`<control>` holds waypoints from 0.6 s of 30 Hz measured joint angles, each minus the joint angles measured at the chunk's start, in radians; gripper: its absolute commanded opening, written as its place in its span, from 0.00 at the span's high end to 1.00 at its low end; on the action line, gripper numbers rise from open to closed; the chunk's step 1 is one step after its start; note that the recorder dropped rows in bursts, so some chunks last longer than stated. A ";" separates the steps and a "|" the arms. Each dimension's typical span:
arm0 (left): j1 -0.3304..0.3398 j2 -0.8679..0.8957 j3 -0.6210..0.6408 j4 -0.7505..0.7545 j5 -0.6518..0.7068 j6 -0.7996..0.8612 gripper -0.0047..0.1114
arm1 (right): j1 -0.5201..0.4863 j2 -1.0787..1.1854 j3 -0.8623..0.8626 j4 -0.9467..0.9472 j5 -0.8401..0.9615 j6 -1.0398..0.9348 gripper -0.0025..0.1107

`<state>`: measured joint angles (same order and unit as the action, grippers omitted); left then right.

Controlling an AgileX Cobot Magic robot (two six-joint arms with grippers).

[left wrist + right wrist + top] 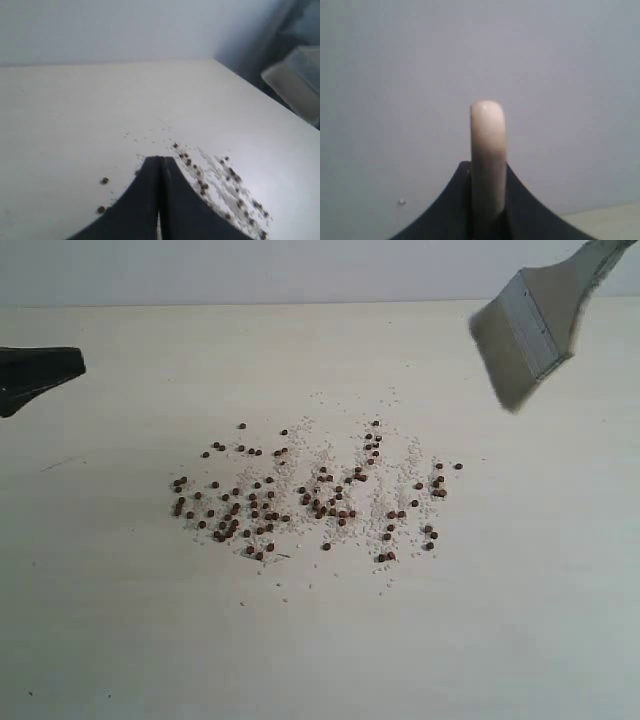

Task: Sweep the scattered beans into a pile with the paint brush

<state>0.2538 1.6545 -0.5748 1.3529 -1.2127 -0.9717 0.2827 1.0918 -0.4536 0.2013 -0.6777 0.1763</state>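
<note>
Beans [310,500] are scattered in a left-to-right band on the table [110,640], down-left of the paint brush [530,330], which is held aloft with bristles angled toward them. Its handle is clamped by the right gripper [487,172], cut off in the exterior view. The left gripper [160,162] is pressed shut, empty, off the band's left end.

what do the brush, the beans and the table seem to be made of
Paint brush: shiny silver band looks metal; pale bristles, fibre unclear; smooth cream handle, plastic or painted wood. Beans: matte reddish-brown, hard-looking, likely dried seeds. Table: matte pale surface, perhaps laminate or painted wood.
</note>
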 measured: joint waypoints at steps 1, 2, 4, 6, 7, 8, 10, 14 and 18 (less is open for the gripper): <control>0.014 -0.026 0.035 -0.049 0.000 0.016 0.96 | 0.000 0.000 0.005 -0.011 0.009 0.012 0.98; 0.025 -0.054 0.068 -0.101 0.009 0.039 0.96 | 0.000 0.000 0.007 -0.018 0.013 0.018 0.98; 0.039 -0.107 0.125 -0.207 0.055 0.067 0.96 | 0.000 0.000 0.007 -0.024 0.021 0.022 0.98; 0.041 -0.164 0.177 -0.337 0.136 0.091 0.96 | 0.000 0.000 0.007 -0.030 0.024 0.022 0.98; 0.041 -0.196 0.203 -0.409 0.185 0.112 0.96 | 0.000 -0.001 0.007 -0.031 0.025 0.022 0.98; 0.043 -0.227 0.230 -0.482 0.229 0.140 0.96 | 0.000 -0.001 0.007 -0.031 0.025 0.022 0.98; 0.044 -0.284 0.282 -0.605 0.282 0.202 0.96 | 0.000 -0.001 0.007 -0.023 0.032 0.023 0.98; 0.044 -0.378 0.382 -0.869 0.297 0.295 0.96 | 0.000 -0.001 0.007 -0.012 0.047 0.004 0.98; 0.044 -0.449 0.452 -1.110 0.293 0.307 0.96 | 0.000 -0.001 0.007 -0.010 0.055 -0.021 0.98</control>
<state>0.2976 1.2060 -0.1228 0.2428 -0.9196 -0.6649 0.2827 1.0904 -0.4467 0.1916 -0.6223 0.1554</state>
